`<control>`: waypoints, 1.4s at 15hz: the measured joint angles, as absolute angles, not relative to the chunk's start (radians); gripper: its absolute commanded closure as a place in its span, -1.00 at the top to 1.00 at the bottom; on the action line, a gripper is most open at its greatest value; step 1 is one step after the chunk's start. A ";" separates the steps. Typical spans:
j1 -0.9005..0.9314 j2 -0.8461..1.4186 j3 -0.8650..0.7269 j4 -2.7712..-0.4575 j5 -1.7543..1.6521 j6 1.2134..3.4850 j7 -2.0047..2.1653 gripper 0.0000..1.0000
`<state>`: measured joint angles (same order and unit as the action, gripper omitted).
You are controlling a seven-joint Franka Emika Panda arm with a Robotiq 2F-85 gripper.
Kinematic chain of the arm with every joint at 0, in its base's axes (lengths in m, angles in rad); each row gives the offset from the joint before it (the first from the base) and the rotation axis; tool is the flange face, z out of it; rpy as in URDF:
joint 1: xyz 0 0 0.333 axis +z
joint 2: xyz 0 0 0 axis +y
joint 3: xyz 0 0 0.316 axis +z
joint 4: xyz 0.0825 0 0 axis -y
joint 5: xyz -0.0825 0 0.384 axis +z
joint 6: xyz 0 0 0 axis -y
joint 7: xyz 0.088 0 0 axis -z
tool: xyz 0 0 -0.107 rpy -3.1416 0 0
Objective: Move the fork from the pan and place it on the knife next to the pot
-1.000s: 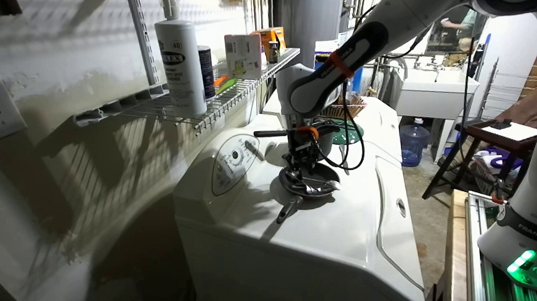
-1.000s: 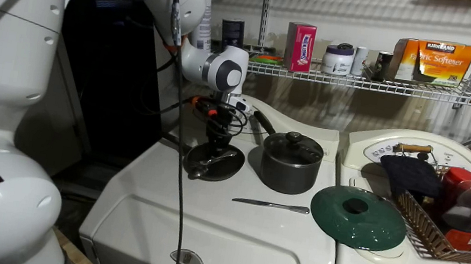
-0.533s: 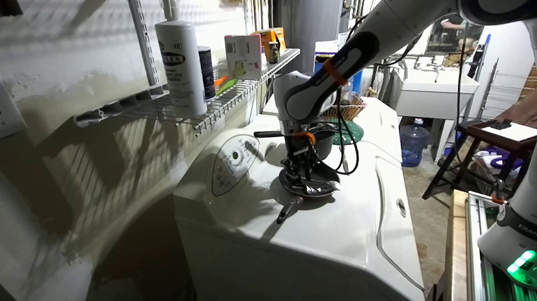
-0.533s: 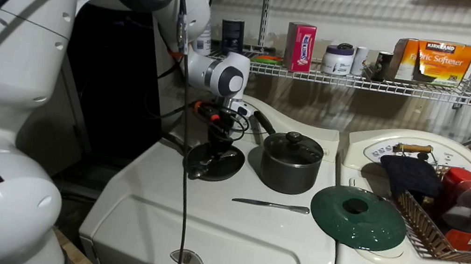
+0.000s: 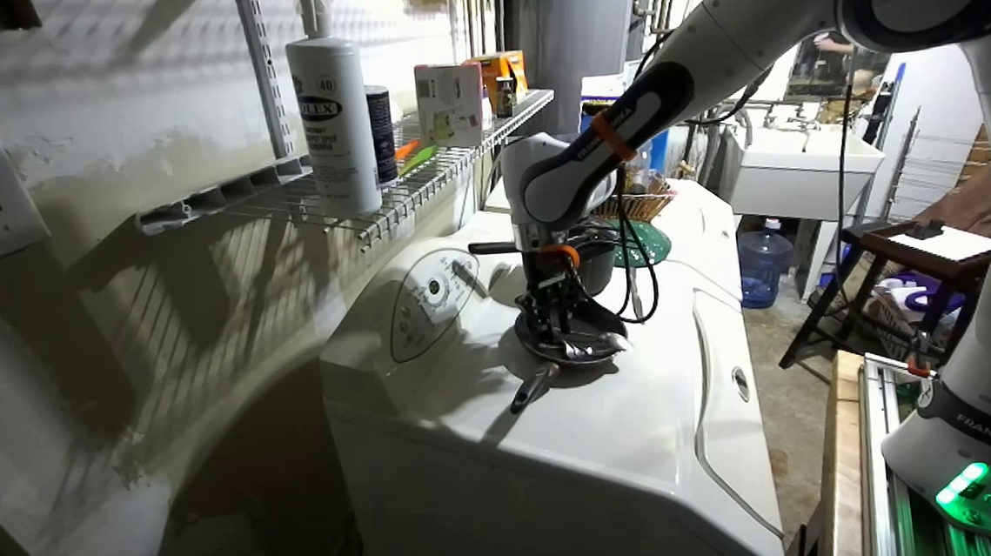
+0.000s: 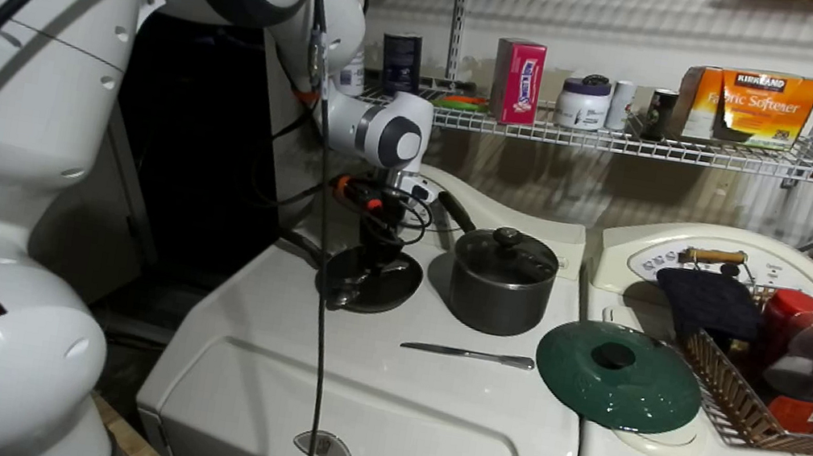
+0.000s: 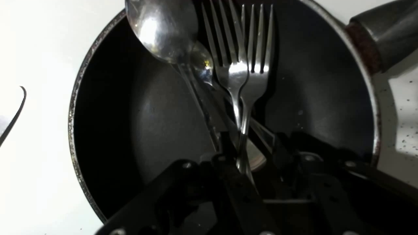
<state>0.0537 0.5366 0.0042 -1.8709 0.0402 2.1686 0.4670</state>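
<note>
The dark shallow pan [image 6: 396, 296] sits on the white appliance; it also shows in the wrist view [image 7: 169, 117]. Two forks lie side by side in it, a left fork [image 7: 232, 70] and a right fork [image 7: 256, 81], tines away from my gripper. Their handles cross other cutlery. My gripper [image 7: 251, 145] is open and low in the pan; the fork handles run between its fingers, nearer the left one. It also shows in an exterior view [image 5: 554, 326]. The lidded pot [image 6: 499, 300] stands beside the pan. The knife [image 6: 468, 354] lies in front of the pot.
A large spoon [image 7: 163, 29] and a smaller spoon [image 7: 202, 62] share the pan. A green lid [image 6: 617, 392] lies right of the knife, with a basket of bottles [image 6: 731, 394] beyond. A wire shelf [image 6: 632, 145] hangs above. The pan handle [image 5: 534, 387] sticks out.
My gripper has barely moved in an exterior view. The pan, pot, knife and green lid have stayed in place.
</note>
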 measured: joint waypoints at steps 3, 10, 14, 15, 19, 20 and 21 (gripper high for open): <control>0.055 0.537 0.005 -1.869 0.045 2.163 0.459 -0.34; 0.056 0.534 0.014 -1.869 0.089 2.150 0.457 -0.27; 0.058 0.533 0.015 -1.869 0.106 2.144 0.457 -0.22; 0.058 0.533 0.014 -1.869 0.110 2.140 0.457 -0.23; 0.058 0.533 0.014 -1.869 0.118 2.116 0.457 -0.30; 0.057 0.533 0.013 -1.869 0.118 2.110 0.458 -0.30; 0.058 0.533 0.013 -1.869 0.119 2.109 0.460 -0.32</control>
